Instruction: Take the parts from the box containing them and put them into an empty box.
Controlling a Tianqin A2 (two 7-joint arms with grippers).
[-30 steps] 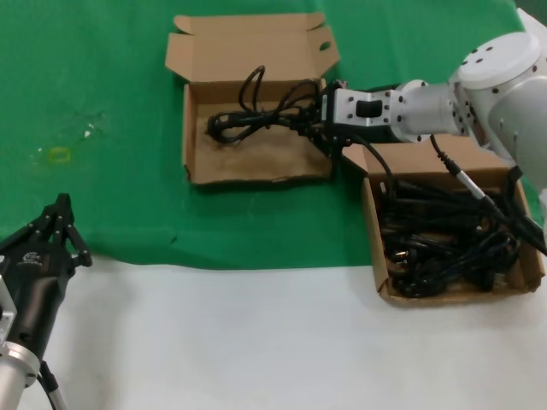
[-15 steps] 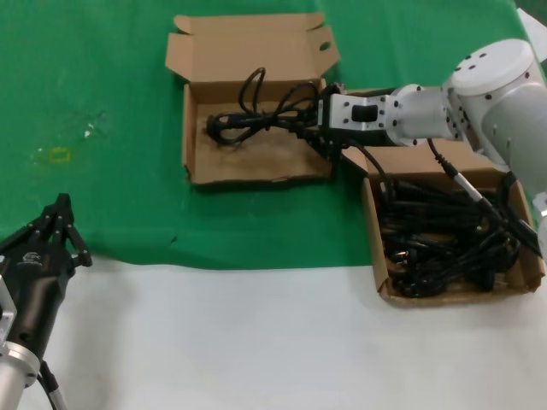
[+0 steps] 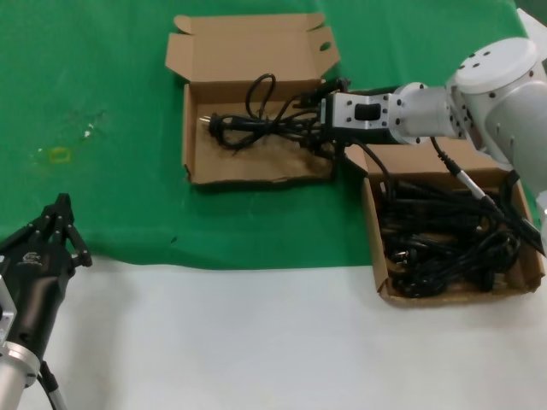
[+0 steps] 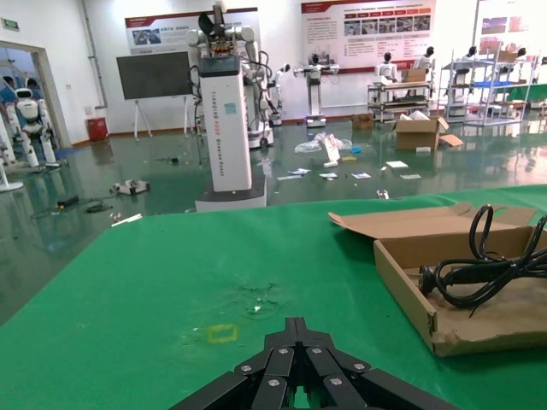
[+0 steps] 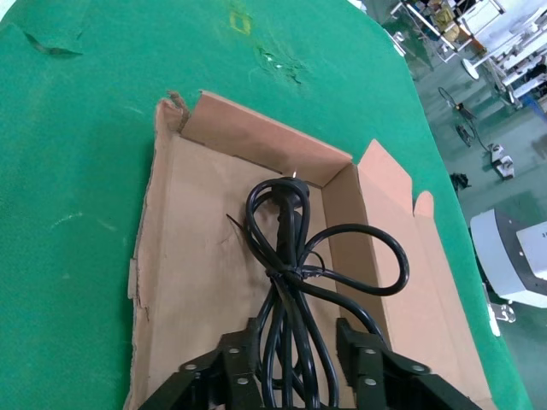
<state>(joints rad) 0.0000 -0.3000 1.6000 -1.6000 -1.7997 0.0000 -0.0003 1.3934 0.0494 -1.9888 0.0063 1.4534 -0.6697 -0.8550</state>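
One black power cord [image 3: 256,124] lies coiled in the smaller cardboard box [image 3: 195,166], its plug toward the box's left side. My right gripper [image 3: 318,115] reaches over that box's right wall, and its open fingers stand on either side of the cord's end. In the right wrist view the cord [image 5: 286,248] runs between the spread fingers of the right gripper [image 5: 297,337] over the box floor [image 5: 197,256]. The larger box [image 3: 380,256] at the right holds several tangled cords [image 3: 444,239]. My left gripper [image 3: 60,224] is parked at the near left, shut and empty.
Green cloth [image 3: 102,85] covers the far part of the table and white surface [image 3: 256,342] the near part. A small yellow mark [image 3: 58,155] sits on the cloth at the left. The left wrist view shows the smaller box [image 4: 410,290] with the cord [image 4: 479,273].
My right gripper has stayed in place at the smaller box. The cord now lies coiled on the box floor and the fingers have spread apart. The left arm has not moved.
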